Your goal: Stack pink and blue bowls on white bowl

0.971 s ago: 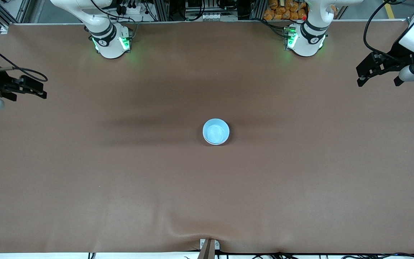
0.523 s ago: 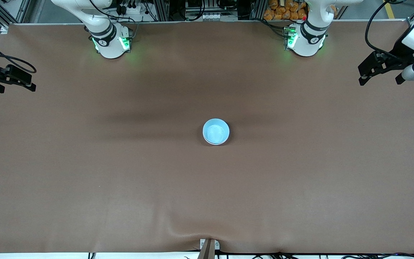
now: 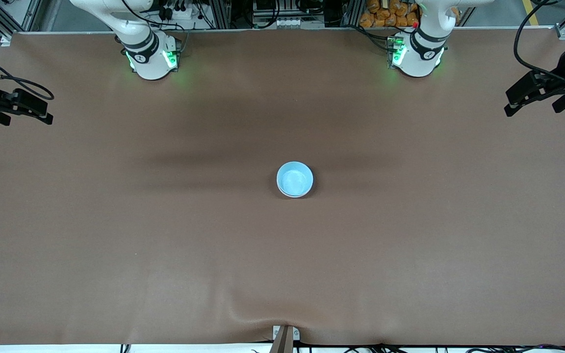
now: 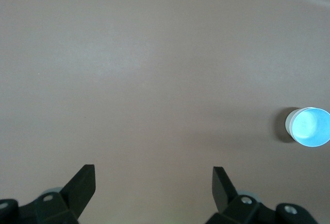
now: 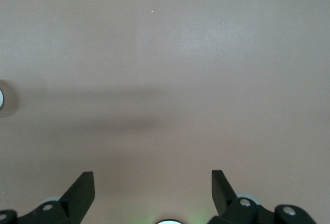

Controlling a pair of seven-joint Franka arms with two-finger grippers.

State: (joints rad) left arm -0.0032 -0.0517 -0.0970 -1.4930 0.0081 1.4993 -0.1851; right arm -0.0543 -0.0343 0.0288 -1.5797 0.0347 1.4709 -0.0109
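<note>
Looked finished: blue bowl [image 3: 295, 179] uppermost at mid-table, sitting in a paler rim, pink and white bowls otherwise hidden. Hung empty with fingers apart, left gripper [image 4: 153, 182] and right gripper [image 5: 152, 183], over opposite table ends. Needed nothing but parking.

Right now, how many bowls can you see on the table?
1 for certain: a blue bowl at mid-table, on top of a stack with a paler rim under it. Any bowls nested beneath are hidden, so I cannot count them.
</note>
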